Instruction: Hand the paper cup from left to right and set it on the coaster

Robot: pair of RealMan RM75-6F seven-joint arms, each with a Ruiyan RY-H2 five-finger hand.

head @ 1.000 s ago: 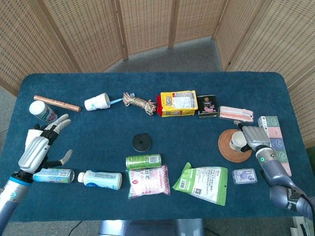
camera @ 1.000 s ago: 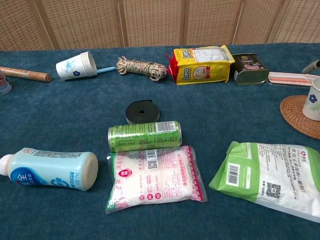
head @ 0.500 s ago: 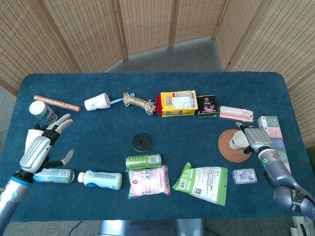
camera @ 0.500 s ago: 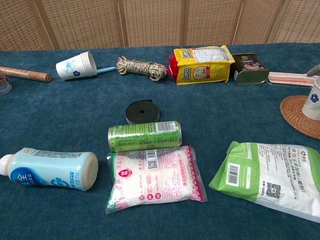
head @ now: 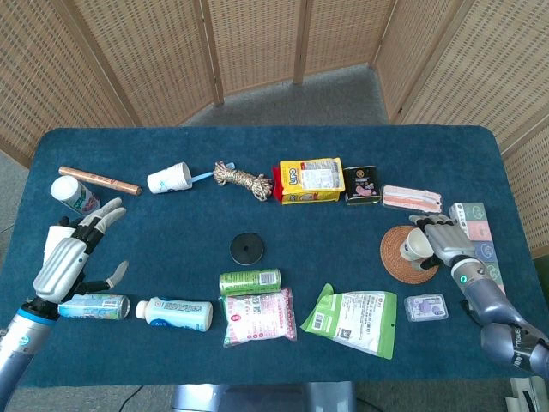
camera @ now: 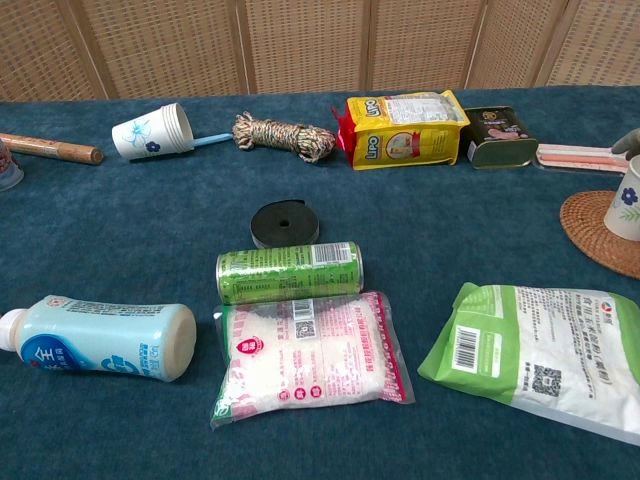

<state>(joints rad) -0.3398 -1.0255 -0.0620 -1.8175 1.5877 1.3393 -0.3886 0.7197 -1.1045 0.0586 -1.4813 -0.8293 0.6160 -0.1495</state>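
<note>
The paper cup (head: 415,246) sits on the coaster (head: 401,260), tilted, with the right hand (head: 439,241) open at its right side, fingers straight across the top of the cup. From the chest view only the cup's edge (camera: 627,204) and a sliver of coaster (camera: 600,236) show at the frame's margin. Crowding the coaster: a pink flat pack (head: 412,198) just behind it, a small purple packet (head: 426,306) near its front, a green pouch (head: 352,318) in front of it toward the desk's middle, and a stack of pastel boxes (head: 477,243) beyond the right hand by the desk (head: 343,146) edge. Well apart from the coaster, the left hand (head: 75,255) hangs over the desk, fingers spread, holding nothing. A black disc (head: 246,249) lies between the left hand and the coaster, bare cloth around it.
</note>
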